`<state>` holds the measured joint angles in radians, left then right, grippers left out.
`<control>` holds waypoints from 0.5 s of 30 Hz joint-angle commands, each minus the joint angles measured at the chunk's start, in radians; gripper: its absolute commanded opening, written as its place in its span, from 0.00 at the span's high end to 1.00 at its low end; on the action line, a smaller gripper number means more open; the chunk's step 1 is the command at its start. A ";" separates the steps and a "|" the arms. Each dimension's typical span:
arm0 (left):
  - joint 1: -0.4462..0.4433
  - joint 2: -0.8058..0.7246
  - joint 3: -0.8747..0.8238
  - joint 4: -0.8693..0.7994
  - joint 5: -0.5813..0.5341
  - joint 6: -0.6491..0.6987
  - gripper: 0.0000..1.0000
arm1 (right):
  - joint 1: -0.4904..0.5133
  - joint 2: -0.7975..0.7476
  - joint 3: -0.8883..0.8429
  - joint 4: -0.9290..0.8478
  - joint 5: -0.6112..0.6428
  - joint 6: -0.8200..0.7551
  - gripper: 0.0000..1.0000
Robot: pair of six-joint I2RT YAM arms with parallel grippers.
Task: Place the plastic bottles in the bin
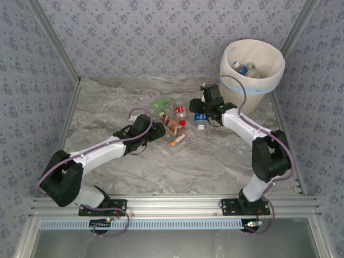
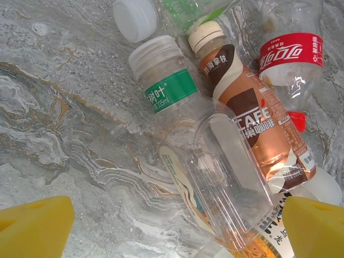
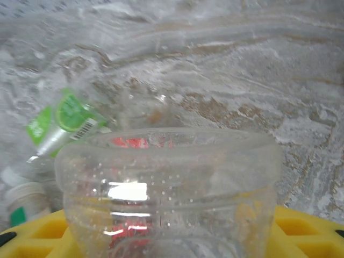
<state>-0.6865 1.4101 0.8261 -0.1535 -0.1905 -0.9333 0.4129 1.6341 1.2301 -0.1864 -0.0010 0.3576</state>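
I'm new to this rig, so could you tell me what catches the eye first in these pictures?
Plastic bottles lie heaped mid-table beside the open left gripper. The cream bin stands far right, a few bottles inside. A clear bottle sits close against the yellow fingers of the right gripper.

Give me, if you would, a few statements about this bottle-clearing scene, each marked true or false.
1. The bin already holds bottles. True.
2. The bin lies tipped over. False: it stands upright at the far right.
3. The right tool is shut on a clear bottle. True.
4. The left tool is shut. False: its fingers stand wide apart.
5. The brown coffee bottle is in the bin. False: it lies on the table between a green-label bottle and a red-label bottle.
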 commanded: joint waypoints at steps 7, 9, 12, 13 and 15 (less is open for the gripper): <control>0.013 -0.004 0.027 0.019 0.012 0.002 0.01 | -0.027 -0.129 0.065 0.029 -0.120 -0.057 0.43; 0.015 -0.007 0.025 0.019 0.010 0.001 0.00 | -0.045 -0.153 0.095 0.020 -0.138 -0.068 0.44; 0.018 -0.007 0.020 0.019 0.007 -0.002 0.01 | -0.078 -0.168 0.162 -0.030 -0.123 -0.115 0.45; 0.018 -0.007 0.018 0.020 0.007 -0.004 0.01 | -0.092 -0.166 0.192 -0.053 -0.114 -0.135 0.45; 0.022 -0.007 0.016 0.025 0.012 -0.006 0.01 | -0.133 -0.159 0.246 -0.091 -0.109 -0.154 0.45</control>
<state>-0.6739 1.4101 0.8261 -0.1532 -0.1825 -0.9337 0.3191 1.5028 1.3975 -0.2195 -0.1135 0.2634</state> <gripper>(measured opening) 0.994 0.589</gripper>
